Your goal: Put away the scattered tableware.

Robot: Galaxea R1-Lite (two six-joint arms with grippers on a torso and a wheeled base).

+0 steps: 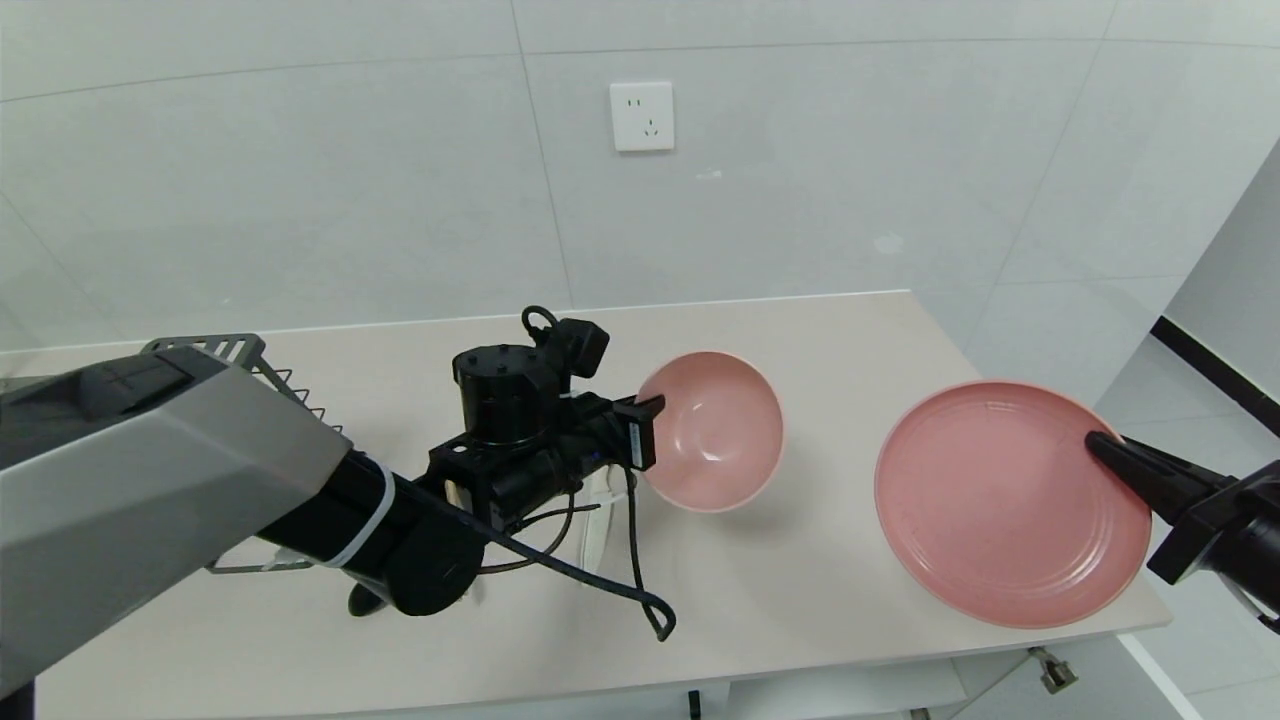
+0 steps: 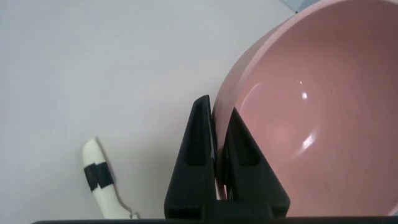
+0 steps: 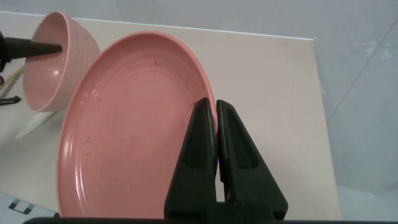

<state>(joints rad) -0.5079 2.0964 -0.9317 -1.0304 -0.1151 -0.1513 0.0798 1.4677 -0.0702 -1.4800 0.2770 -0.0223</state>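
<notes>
Gripping the rim of the pink bowl (image 1: 715, 430), the left gripper (image 1: 648, 432) has its fingers closed on the bowl's left edge, one finger inside and one outside, as the left wrist view (image 2: 217, 112) shows close up; the bowl (image 2: 311, 106) is tilted, its opening turned up and towards the robot, over the middle of the beige table (image 1: 800, 610); whether its base touches the tabletop cannot be told.

The right gripper (image 1: 1097, 442) is clamped on the right rim of the pink plate (image 1: 1000, 500); in the right wrist view its fingers (image 3: 202, 134) pinch the rim between them, one on the ridged upper face and one behind; the plate (image 3: 130, 137) sits at the table's right front corner, its edge reaching past the table's edge, well apart from the bowl (image 3: 53, 56).

A white utensil (image 1: 597, 530) lies on the table beneath the left gripper; its handle (image 2: 101, 182) carries a dark band. A wire dish rack (image 1: 235, 350) stands at the table's far left, behind the left arm; a wall socket (image 1: 641, 116) is on the tiled wall.
</notes>
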